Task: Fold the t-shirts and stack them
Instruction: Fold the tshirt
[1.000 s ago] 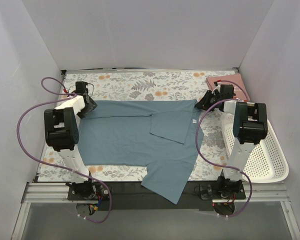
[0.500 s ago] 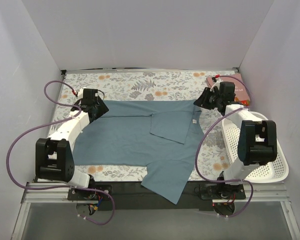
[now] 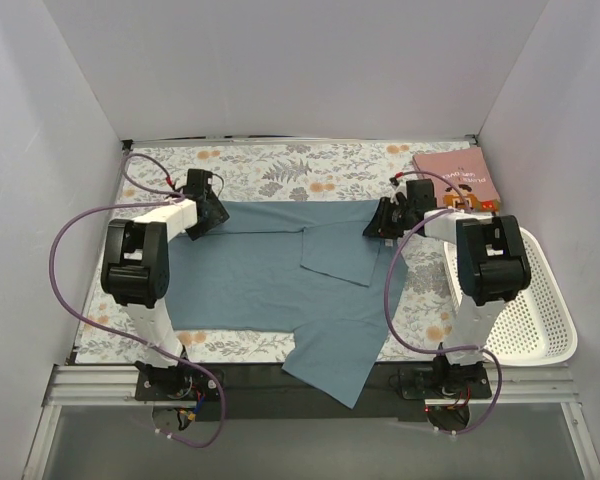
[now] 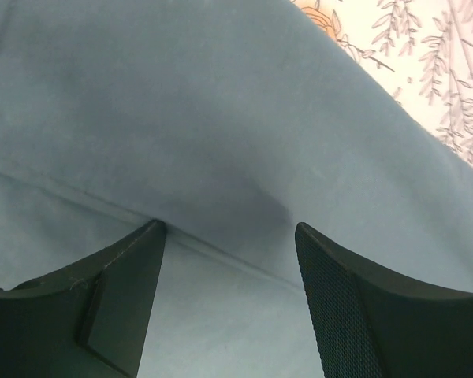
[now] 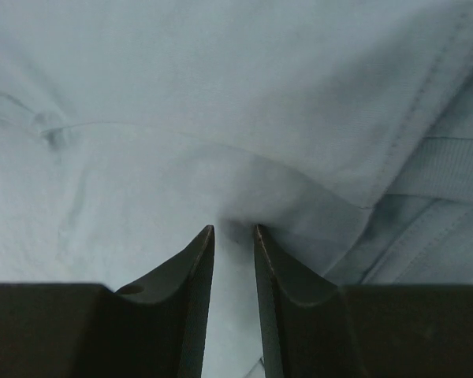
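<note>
The teal shirt point(image 3: 250, 275) is front and centre, spread flat on the tablecloth point(image 3: 280, 165) between the two arms. One flap point(image 3: 338, 250) is folded in over its right half, and a near corner point(image 3: 330, 365) spills over the table's front edge onto the dark rail point(image 3: 250, 378).

Both arms reach to the shirt's far edge. The left gripper point(image 3: 208, 214) is down at the far left corner. Its wrist view has the fingers point(image 4: 114, 291) spread wide with nothing between them. A seam of the shirt runs under the tips, and patterned tablecloth shows just past the shirt's edge. Released, then.

Over to the right gripper point(image 3: 377, 224), sitting on the shirt's far right corner. In its wrist view the fingers point(image 5: 169, 315) are drawn almost together, only a thin slot left. The teal fabric lies nearly flat under the tips, with the folded flap's edge beyond them. That reads as an empty gripper over the teal shirt. A stitched band point(image 5: 449, 165) shows at the right of that view.

The pink shirt point(image 3: 456, 178) lies folded flat in the far right corner, print up, apart from the teal one and just beyond the right arm. The basket point(image 3: 545, 300) sits at the table's right side, beside the right arm.
</note>
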